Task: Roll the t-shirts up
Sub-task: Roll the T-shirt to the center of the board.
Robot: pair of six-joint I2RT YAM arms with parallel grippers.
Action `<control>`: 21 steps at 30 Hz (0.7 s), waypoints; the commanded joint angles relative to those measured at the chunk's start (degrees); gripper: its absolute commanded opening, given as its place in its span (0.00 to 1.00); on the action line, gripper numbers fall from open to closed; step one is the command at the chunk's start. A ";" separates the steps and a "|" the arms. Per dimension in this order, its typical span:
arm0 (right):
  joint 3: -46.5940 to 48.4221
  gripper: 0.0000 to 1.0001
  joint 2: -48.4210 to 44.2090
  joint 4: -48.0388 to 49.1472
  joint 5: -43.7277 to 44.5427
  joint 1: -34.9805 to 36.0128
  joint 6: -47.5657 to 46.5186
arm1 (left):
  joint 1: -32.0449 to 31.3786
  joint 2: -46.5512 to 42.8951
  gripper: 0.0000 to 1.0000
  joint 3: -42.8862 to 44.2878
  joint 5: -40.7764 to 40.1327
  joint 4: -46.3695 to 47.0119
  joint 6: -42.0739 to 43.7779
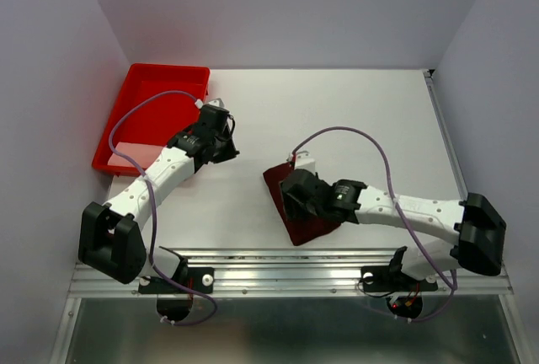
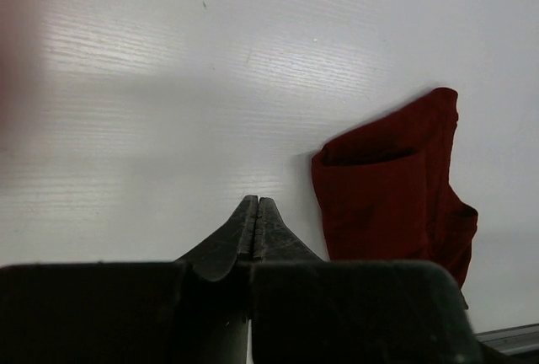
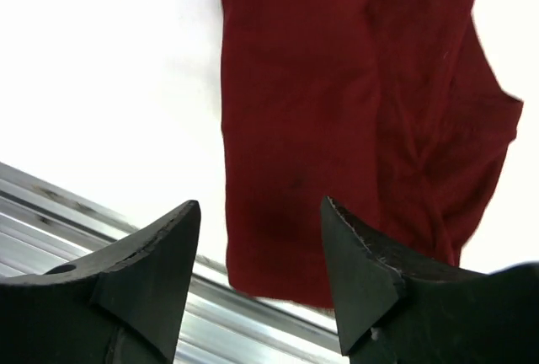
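Maroon t-shirt [image 1: 305, 231] lies folded narrow; I see no roll yet. Right gripper [image 3: 261, 206] hovers over it, jaws apart; left gripper [image 2: 257, 200] pressed together, aside.

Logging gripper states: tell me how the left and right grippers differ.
The left gripper is shut, the right gripper open. The left gripper faces the table, t-shirt off to its side; the right gripper hangs over the t-shirt. Both hold nothing.
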 commanded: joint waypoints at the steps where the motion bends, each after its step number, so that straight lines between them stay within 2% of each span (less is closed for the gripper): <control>1: 5.02 0.65 5.59 -9.85 9.87 7.40 1.99 | 0.38 -1.58 0.08 2.01 -0.66 -1.20 1.22; 7: 10.99 0.68 16.65 -15.65 18.31 13.73 2.61 | 1.08 -1.40 0.08 0.87 -0.67 -1.55 1.14; 10: 13.63 0.72 20.62 -18.46 21.91 14.88 2.69 | 1.70 -1.84 0.08 0.16 -0.75 -1.81 1.40; 14: 13.99 0.72 25.90 -19.00 24.29 15.59 2.52 | 2.66 -2.37 0.08 -1.33 -0.75 -1.46 1.57; 18: 12.24 0.66 29.15 -17.50 26.13 15.59 4.09 | 3.19 -2.46 0.08 -2.39 -0.31 -1.02 1.58; 21: 11.10 0.53 29.61 -16.37 27.63 15.59 5.24 | 3.45 -2.46 0.08 -3.00 0.04 -0.67 1.66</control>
